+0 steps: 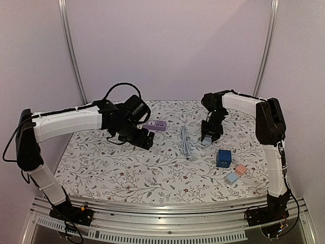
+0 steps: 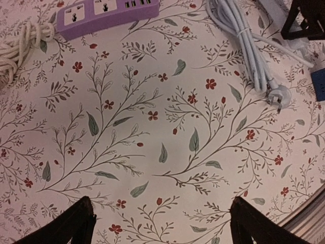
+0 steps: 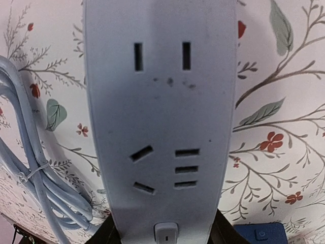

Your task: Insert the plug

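The plug (image 2: 278, 96) is grey and three-pinned, at the end of a tied, bundled grey cable (image 1: 185, 142), and lies loose on the flowered cloth. A white power strip (image 3: 162, 112) fills the right wrist view, its sockets facing up. My right gripper (image 3: 165, 231) is shut on its switch end, one finger on each long side. A purple power strip (image 2: 106, 12) lies at the far left-centre of the table. My left gripper (image 2: 162, 211) hangs open over bare cloth, below the purple strip and left of the plug, holding nothing.
A blue box (image 1: 224, 158) sits right of the cable, with a pink block (image 1: 240, 169) and a pale blue block (image 1: 231, 178) nearer the front. The purple strip's coiled white cord (image 2: 18, 48) lies at its left end.
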